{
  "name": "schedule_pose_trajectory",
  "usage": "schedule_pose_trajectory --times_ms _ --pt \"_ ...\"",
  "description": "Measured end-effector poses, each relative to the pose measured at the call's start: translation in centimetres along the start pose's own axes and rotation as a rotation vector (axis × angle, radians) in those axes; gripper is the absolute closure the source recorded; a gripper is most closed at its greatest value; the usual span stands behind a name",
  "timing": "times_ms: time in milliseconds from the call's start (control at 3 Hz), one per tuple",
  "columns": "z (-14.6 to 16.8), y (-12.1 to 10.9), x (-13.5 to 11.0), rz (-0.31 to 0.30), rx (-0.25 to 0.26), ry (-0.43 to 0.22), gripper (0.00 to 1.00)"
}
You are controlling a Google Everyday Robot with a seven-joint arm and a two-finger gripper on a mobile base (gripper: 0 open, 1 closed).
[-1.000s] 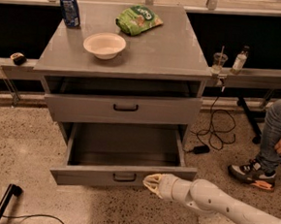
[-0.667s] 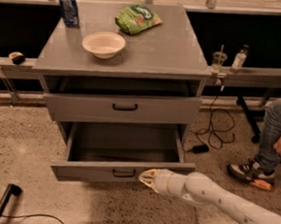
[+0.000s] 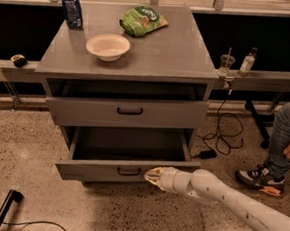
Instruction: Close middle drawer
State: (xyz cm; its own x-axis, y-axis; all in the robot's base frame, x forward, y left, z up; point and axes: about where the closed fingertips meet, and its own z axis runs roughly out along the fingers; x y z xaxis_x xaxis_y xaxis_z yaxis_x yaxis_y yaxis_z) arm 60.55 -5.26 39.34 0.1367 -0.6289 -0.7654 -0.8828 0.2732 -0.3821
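The middle drawer [image 3: 95, 171] is pulled out of the grey cabinet, its grey box open and empty, with a small black handle [image 3: 129, 171] on its low front panel. My gripper [image 3: 151, 176] is at the end of a white arm that comes in from the lower right. It sits against the drawer's front panel just right of the handle and looks shut on nothing. Above it is the taller-fronted top drawer [image 3: 127, 112], partly pulled out. The lowest drawer is hidden under the open one.
On the cabinet top [image 3: 170, 54] stand a white bowl [image 3: 108, 46], a blue can [image 3: 72, 10] and a green chip bag [image 3: 142, 20]. A seated person's leg and shoe [image 3: 260, 178] are at the right, with cables [image 3: 223, 136] on the floor. A black pole [image 3: 4, 209] lies at the lower left.
My gripper has moved forward against the drawer front. The middle drawer's front has gone a little way back toward the cabinet.
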Motion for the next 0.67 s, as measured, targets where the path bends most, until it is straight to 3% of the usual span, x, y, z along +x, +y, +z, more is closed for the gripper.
schedule_pose_trajectory --times_ms 667 --pt "2.3 -2.7 0.5 -0.021 -0.008 -0.018 1.00"
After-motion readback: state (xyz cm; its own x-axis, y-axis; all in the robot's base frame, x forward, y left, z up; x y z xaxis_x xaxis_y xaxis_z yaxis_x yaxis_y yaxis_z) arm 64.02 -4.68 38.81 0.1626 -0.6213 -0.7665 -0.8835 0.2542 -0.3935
